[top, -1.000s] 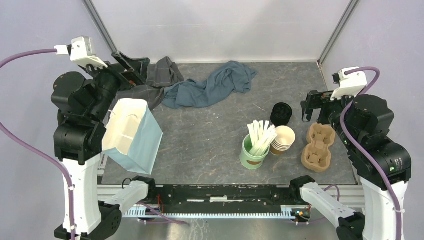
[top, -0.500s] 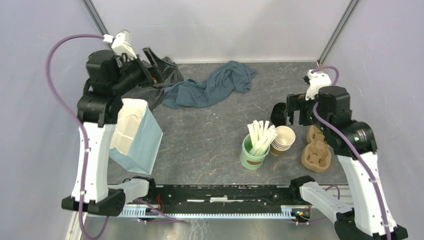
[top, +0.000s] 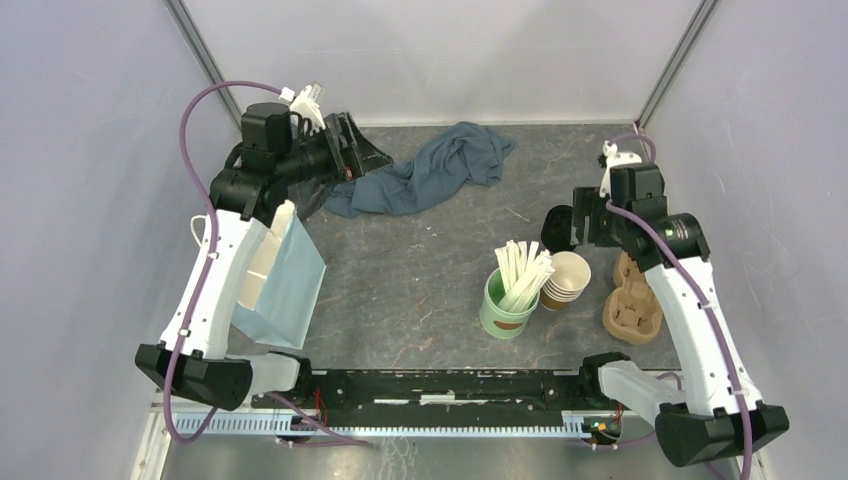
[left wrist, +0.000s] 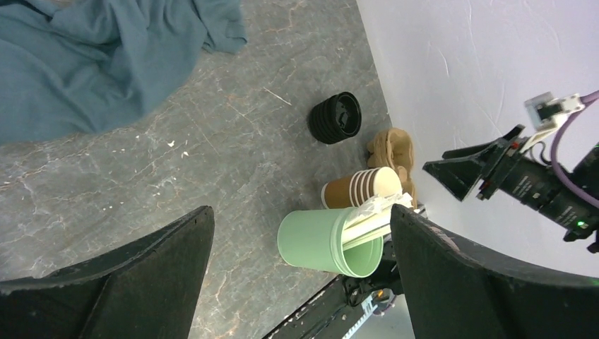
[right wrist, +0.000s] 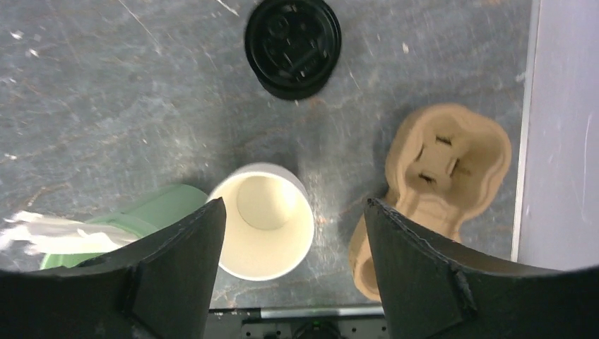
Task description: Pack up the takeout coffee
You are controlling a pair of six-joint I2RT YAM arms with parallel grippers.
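No takeout coffee shows in any view; no cup here carries a lid. A black stack of lids [top: 556, 226] [right wrist: 292, 46] [left wrist: 335, 117] stands at mid-right. In front of it is a stack of lidless kraft cups [top: 567, 278] [right wrist: 265, 219] [left wrist: 360, 191]. My right gripper [top: 583, 228] [right wrist: 293, 205] hangs open above the table between the lids and those cups, with nothing between its fingers. My left gripper [top: 368, 152] [left wrist: 300, 212] is open and empty, held high over the cloths at the back left. A blue paper bag [top: 285, 285] stands open at the left.
A green cup of paper-wrapped straws [top: 508, 300] [left wrist: 318, 244] [right wrist: 155, 212] stands beside the lidless cups. A brown pulp cup carrier [top: 635, 295] [right wrist: 445, 162] lies near the right wall. A blue cloth [top: 420, 175] [left wrist: 85, 63] and a grey cloth [top: 310, 195] lie at the back.
Both arms have unfolded from their raised rest poses. The left gripper moved inward and down over the cloths. The right gripper moved left and down toward the lids and cups.
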